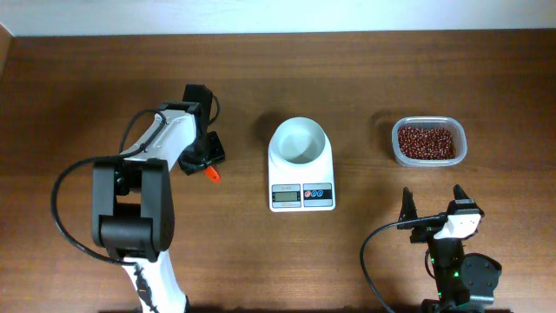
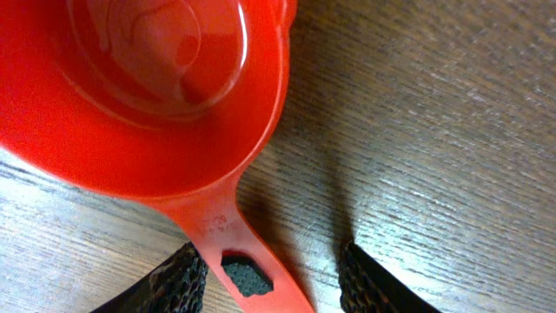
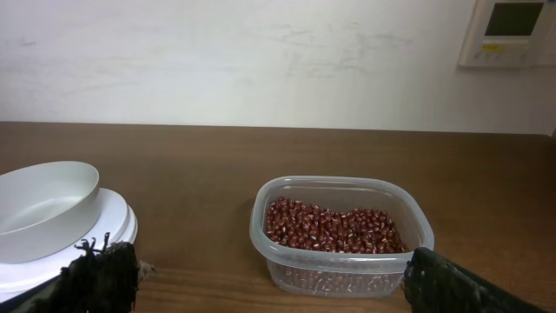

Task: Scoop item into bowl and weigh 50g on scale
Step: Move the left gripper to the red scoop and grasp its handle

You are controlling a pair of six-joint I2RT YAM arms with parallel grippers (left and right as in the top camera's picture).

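Right, the table (image 1: pixel 278 78) carries the scale (image 1: pixel 301 196), with the white bowl (image 1: pixel 300 141) sitting on its platform. Well right of the scale, the clear tub (image 3: pixel 339 184) holds the beans (image 3: pixel 334 230). Left of the scale lies the red scoop (image 2: pixel 148 87). My left end effector (image 2: pixel 271 256) straddles its handle, half open and not clamping. My right end effector (image 1: pixel 433 202), right of the scale, gapes wide, holding nothing.

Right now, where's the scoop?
Overhead view: the red scoop lies on the table left of the scale, under the left gripper, its handle between that gripper's fingers.
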